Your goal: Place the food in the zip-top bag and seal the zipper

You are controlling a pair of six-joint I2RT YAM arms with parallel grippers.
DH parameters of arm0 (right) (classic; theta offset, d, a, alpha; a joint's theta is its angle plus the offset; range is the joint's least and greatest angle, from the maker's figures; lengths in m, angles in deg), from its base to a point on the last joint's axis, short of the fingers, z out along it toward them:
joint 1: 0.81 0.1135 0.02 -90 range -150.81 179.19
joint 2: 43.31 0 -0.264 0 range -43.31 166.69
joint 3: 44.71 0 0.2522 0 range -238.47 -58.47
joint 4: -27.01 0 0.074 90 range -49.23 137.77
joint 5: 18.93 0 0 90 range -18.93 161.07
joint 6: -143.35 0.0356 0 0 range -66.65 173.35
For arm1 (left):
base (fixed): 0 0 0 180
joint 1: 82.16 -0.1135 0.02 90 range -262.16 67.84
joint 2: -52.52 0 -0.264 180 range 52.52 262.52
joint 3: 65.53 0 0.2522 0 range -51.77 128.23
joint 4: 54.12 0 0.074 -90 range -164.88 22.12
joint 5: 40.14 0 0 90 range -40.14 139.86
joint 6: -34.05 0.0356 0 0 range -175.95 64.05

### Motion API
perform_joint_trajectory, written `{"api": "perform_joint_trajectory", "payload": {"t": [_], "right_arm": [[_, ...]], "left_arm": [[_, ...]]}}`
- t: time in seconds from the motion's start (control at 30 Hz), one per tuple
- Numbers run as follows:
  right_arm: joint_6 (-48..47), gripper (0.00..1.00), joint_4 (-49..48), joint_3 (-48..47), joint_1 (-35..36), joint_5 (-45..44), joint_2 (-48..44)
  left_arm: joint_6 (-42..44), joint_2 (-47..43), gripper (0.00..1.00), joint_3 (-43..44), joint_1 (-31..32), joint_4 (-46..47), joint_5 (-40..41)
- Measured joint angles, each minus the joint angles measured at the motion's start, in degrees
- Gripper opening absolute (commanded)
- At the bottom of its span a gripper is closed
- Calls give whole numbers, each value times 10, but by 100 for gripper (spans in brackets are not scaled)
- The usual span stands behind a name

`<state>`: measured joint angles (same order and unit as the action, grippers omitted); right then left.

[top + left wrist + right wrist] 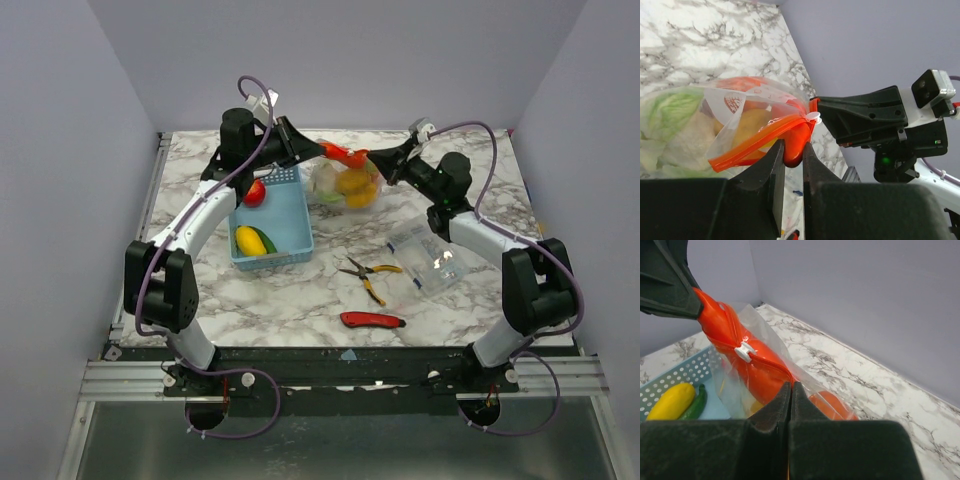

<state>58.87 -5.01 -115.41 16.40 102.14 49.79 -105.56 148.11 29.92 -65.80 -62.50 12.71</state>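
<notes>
Zip-top bag (327,181) holding food (354,184) | left tool (793,150) pinched tight on zipper (760,139) | right tool (791,388) pinched tight on zipper

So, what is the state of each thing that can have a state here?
Zip-top bag: food inside, mouth held up.
Zipper: pinched at two places; sealed or not, cannot tell.
Left gripper: shut on zipper.
Right gripper: shut on zipper.
Basket: yellow piece and red piece inside.
Pliers: handles apart.

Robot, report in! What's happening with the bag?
Left gripper, right gripper: both shut on the zipper. Zip-top bag held between them, food inside. Yellow piece and red piece sit in the basket.
</notes>
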Motion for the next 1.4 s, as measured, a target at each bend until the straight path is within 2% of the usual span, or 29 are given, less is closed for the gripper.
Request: {"api": "perform_joint_trajectory", "payload": {"t": [0.3, 0.33, 0.43, 0.6, 0.63, 0.87, 1.1, 1.17, 1.23, 1.4], "right_arm": [[9, 0, -32, 33, 0, 17, 12], [9, 0, -32, 34, 0, 19, 12], [9, 0, -31, 34, 1, 22, 12], [8, 0, -27, 34, 1, 23, 12], [6, 0, -26, 34, 1, 23, 12], [-14, 0, -3, 34, 1, 23, 3], [-30, 0, 26, 35, 1, 22, -22], [-30, 0, 31, 35, 1, 24, -24], [-30, 0, 35, 35, 1, 31, -24], [-35, 0, 45, 35, 1, 54, -25]], "left_arm": [[-37, 73, 2, -31, 4, 55, -42], [-38, 81, 6, -31, 5, 56, -43], [-40, 105, 28, -23, 14, 55, -46], [-1, 111, 53, 3, 25, 0, -35], [15, 105, 54, 7, 25, -21, -25], [161, 25, 54, 36, 19, -168, 35], [301, -57, 55, 58, 12, -191, 51], [365, -62, 55, 65, 20, -185, 46], [449, -61, 63, 67, 43, -188, 49], [689, -55, 64, 32, 139, -184, 54]]}}
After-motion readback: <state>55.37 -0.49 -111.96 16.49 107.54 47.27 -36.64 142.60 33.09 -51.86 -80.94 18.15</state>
